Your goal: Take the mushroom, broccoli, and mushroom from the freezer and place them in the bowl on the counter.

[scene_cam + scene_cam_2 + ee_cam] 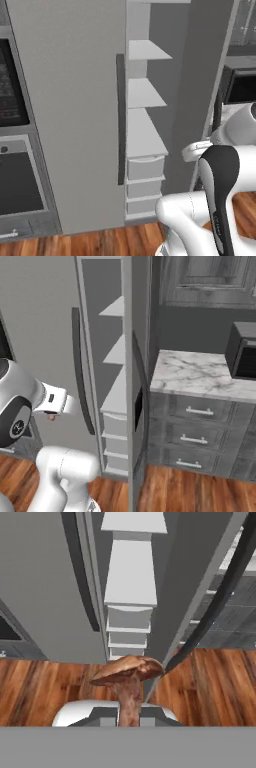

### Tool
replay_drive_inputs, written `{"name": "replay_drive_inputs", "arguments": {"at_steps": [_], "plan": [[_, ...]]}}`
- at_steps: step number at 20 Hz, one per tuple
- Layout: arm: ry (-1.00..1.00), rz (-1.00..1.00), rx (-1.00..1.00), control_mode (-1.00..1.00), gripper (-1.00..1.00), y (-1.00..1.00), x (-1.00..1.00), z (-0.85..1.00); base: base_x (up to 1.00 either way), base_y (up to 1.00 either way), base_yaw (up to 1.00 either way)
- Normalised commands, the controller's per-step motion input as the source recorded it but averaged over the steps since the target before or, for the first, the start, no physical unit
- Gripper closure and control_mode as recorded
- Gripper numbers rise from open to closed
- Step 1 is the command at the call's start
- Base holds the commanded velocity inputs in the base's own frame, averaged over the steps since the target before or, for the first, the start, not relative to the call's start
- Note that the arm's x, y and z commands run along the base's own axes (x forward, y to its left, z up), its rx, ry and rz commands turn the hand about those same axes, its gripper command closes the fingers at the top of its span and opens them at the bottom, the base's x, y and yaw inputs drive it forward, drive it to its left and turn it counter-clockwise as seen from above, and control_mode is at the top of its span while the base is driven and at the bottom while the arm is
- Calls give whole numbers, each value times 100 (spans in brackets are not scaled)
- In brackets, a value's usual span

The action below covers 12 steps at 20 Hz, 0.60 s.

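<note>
A: Gripping anything?

B: Pinching a mushroom (127, 679) by the stem, with the gripper (129, 718) squeezed almost fully closed around it.

A: Pointing which way?

B: Standing straight out from the fingertips, long axis running along the line of the hand. Stem at the near end, flat brown cap at the far end, tipping slightly to one side. Aiming toward the lower white drawers (128, 632) inside the freezer (75, 115).

A: Resting on anything?

B: Hanging in the air out in front of the open freezer, over the wooden floor (45, 687), well apart from the white shelves (144, 92).

A: Showing from the right base camera too?

B: Showing the hand to the left of the dark bar handle (82, 381), with a speck of brown under it, too small for telling more.

A: And over to the right?

B: Lying beyond the freezer, the marble counter (195, 373), carrying a dark microwave (243, 351) at its far end.
</note>
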Motion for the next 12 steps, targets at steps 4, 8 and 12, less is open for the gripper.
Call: {"name": "replay_drive_inputs", "arguments": {"at_steps": [4, 8, 12], "plan": [[0, 0, 0, 100, 100, 0, 0, 0, -2, -100, -1], [0, 0, 0, 100, 100, 0, 0, 0, 0, -100, 0], [0, 0, 0, 100, 100, 0, 0, 0, 1, -100, 0]]}}
